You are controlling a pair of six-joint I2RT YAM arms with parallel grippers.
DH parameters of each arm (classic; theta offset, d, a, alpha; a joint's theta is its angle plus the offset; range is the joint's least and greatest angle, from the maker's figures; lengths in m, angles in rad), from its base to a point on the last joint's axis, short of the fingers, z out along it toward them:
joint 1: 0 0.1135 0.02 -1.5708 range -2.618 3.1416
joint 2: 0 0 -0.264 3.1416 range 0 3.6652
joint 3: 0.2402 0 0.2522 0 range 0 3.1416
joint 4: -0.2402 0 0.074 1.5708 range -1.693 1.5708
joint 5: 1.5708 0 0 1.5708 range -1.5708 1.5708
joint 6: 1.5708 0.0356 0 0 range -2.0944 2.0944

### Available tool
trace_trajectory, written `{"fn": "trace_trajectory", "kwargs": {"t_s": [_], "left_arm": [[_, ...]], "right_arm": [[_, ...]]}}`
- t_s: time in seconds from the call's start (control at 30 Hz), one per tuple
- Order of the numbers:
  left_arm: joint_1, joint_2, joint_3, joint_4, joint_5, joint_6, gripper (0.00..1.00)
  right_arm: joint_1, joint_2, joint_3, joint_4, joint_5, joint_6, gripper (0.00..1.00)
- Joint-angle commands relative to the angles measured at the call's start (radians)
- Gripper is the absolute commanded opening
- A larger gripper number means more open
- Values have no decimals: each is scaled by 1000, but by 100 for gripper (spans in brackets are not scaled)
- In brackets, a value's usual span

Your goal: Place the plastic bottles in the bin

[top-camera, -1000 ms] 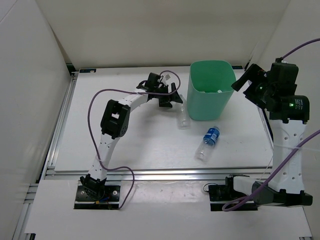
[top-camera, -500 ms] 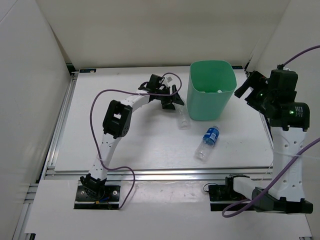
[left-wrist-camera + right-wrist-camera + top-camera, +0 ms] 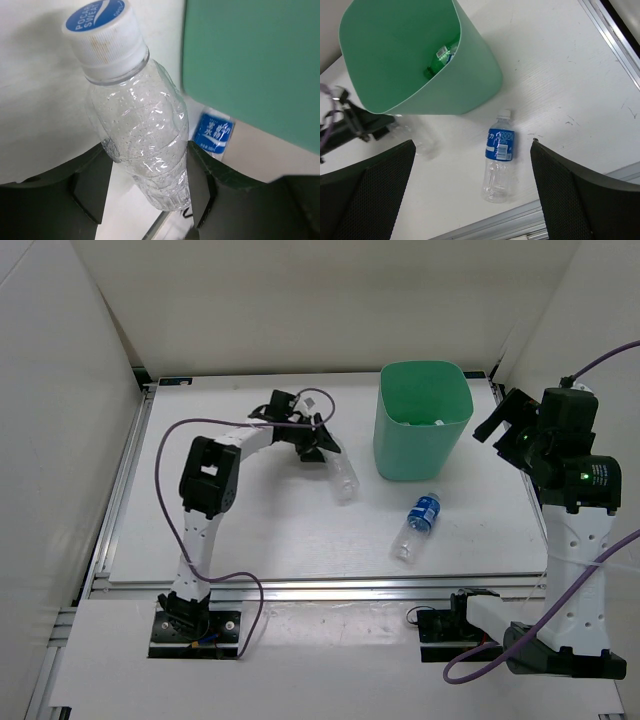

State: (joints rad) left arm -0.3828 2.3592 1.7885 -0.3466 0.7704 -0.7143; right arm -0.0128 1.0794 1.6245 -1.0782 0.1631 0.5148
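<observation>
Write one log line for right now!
left hand: gripping clear bottle | right hand: open, empty | blue-label bottle: lying on table | bin: upright

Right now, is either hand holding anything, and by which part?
The left hand grips the plain clear bottle around its middle, cap end free. The right hand is open and holds nothing.

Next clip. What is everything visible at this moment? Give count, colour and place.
bin: one, mint green, upright right of the table's centre.
clear bottle: one, unlabelled, white cap with blue top, between the left hand's fingers, left of the bin.
blue-labelled bottle: one, clear, lying on the table in front of the bin.
binned bottles: count unclear, green and white, at the bin's bottom.
table: one, white.
left hand: closed on the clear bottle.
right hand: open, empty, right of the bin.
</observation>
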Motion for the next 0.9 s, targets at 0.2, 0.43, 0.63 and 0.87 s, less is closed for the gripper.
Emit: {"fn": "trace_trajectory", "kwargs": {"t_s": [0.2,0.43,0.63,0.87], "left_arm": [[96,-151,455,-3,-198,-20,47],[-2,8,791,165,-198,-177,48],[-114,60,827,267,-316,-132,49],[-177,57,753,324,-393,-65,84]], "right_arm": [[-4,-22,-20,21,65,-22,99],[-4,-13,-11,21,65,-13,99],[-4,5,11,12,53,-13,99],[-4,25,20,12,6,-13,99]]}}
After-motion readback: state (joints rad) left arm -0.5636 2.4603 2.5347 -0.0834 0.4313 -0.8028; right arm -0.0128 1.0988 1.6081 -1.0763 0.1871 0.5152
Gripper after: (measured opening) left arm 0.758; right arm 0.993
